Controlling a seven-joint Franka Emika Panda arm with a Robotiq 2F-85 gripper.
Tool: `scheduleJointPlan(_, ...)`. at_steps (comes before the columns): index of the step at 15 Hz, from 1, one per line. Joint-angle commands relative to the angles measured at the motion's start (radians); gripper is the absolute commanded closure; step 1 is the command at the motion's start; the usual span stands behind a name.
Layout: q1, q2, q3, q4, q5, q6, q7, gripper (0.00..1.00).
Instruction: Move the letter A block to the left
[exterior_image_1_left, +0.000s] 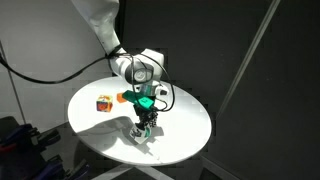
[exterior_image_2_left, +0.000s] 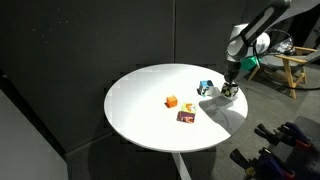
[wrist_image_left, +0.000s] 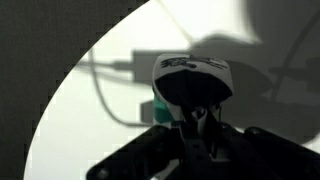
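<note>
My gripper (exterior_image_1_left: 147, 124) is low over the round white table (exterior_image_1_left: 95, 125), near its edge, and also shows in an exterior view (exterior_image_2_left: 229, 90). In the wrist view a small black cube with a white marked face, apparently the letter A block (wrist_image_left: 190, 68), sits right at the dark fingertips (wrist_image_left: 195, 120). The view is too dark to show whether the fingers are around it. In both exterior views the block shows below the fingers. The blue-topped cube (exterior_image_2_left: 205, 87) stands just beside the gripper, and a teal patch of the letter A block shows in the wrist view (wrist_image_left: 155, 110).
A brown-red cube with yellow (exterior_image_1_left: 103, 102) (exterior_image_2_left: 187, 116) and a small orange object (exterior_image_1_left: 122, 97) (exterior_image_2_left: 171, 100) lie toward the table's middle. A cable's shadow runs across the table in the wrist view (wrist_image_left: 105, 85). Dark wall panels stand behind the table.
</note>
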Motion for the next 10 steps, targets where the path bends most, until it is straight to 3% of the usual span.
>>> scheduleJointPlan(1, 0.008, -0.078, 0.007, -0.058, -0.043, -0.038, -0.086, 0.95)
scheduleJointPlan(10, 0.024, -0.165, 0.051, -0.181, -0.151, 0.016, -0.376, 0.96)
